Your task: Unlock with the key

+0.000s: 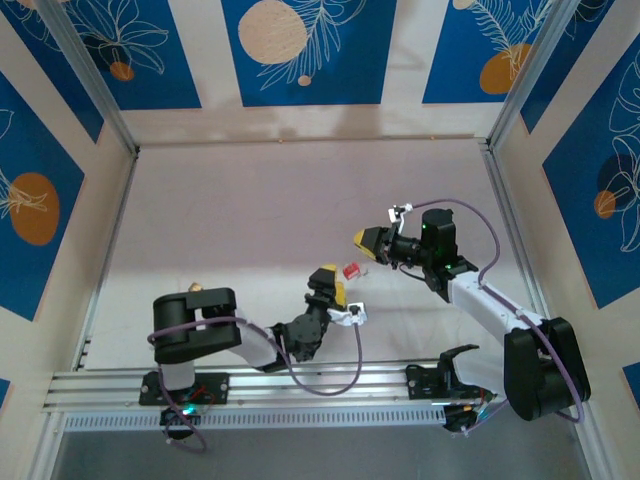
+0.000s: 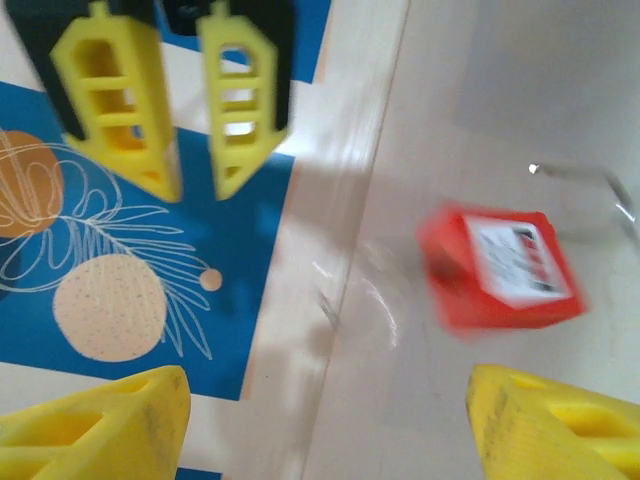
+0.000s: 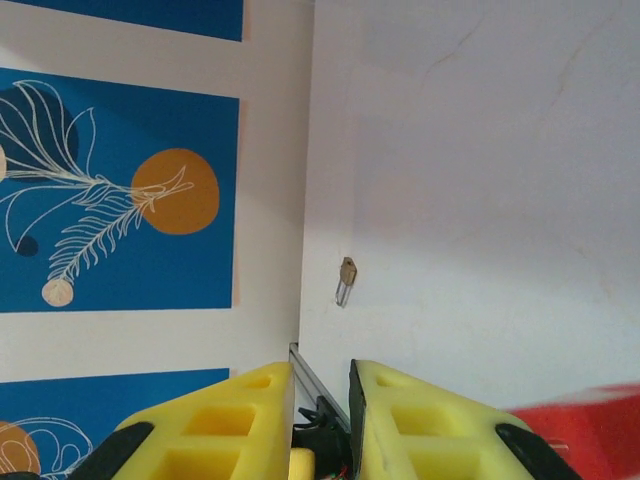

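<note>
Nearest the bases, the black left gripper [image 2: 325, 395] holds its yellow plastic jaws wide apart with nothing between them, aimed at the red-bodied, white-labelled, silver-shackled padlock [image 2: 500, 270] just ahead in the air above the pale matte worktop [image 1: 300, 190]. That spread suits either letting the lock go or making ready to steady it. The blur hides exactly how the lock is turned.

Just beyond the padlock, the black right gripper [image 1: 368, 240] faces the left one. Its 2 yellow jaws are drawn close, with only a narrow gap and nothing in it.

Farthest off, the tiny brass-gold key [image 3: 346, 278] with its thin silver wire loop lies alone on the worktop near the foot of the blue leaf-patterned wall panel [image 3: 120, 200], well apart from both grippers and the lock. By this, the key is not yet picked up, and the narrow right jaws would suit pinching so small a thing
</note>
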